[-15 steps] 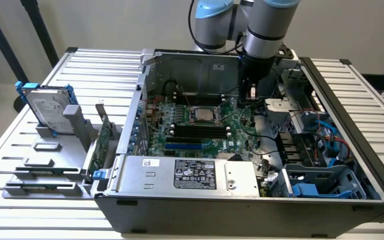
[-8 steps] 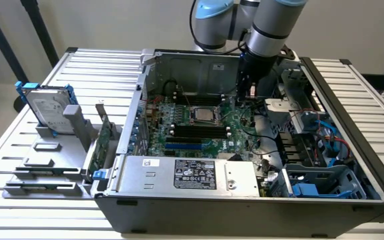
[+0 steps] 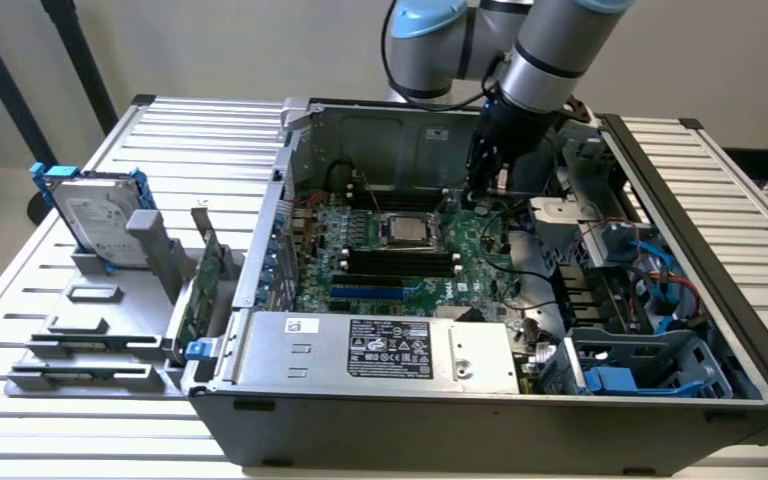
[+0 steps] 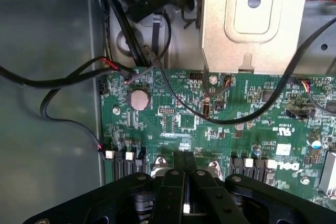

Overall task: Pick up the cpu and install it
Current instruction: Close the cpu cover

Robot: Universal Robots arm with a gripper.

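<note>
Pincer: my pincer [image 3: 494, 192] hangs inside the open computer case [image 3: 491, 430], low over the green circuit board [image 3: 471, 255].
Grip: my two black fingers [image 4: 176, 182] look pressed together, clenched on nothing I can see.
Below the fingers: the wrist view shows the board with a round coin battery [image 4: 139, 99] and a black cable [image 4: 247, 116] looping across it, near my fingertips.
Cpu: the small silvery square cpu [image 3: 404, 231] lies flat in its socket on the board. It is just beside my pincer, toward the exterior view's left, and I am not touching it.
Further out: a hard drive [image 3: 91, 215] with blue rails stands in a grey rack outside the case, well apart.
Step in hand: I judge the cpu already placed, so the work is at the seating end. I cannot tell whether the socket frame is latched.
What a next move calls for: in my judgement, a slow, straight path clear of the cable, and only light, even pressure near the socket so the cpu does not tilt.
</note>
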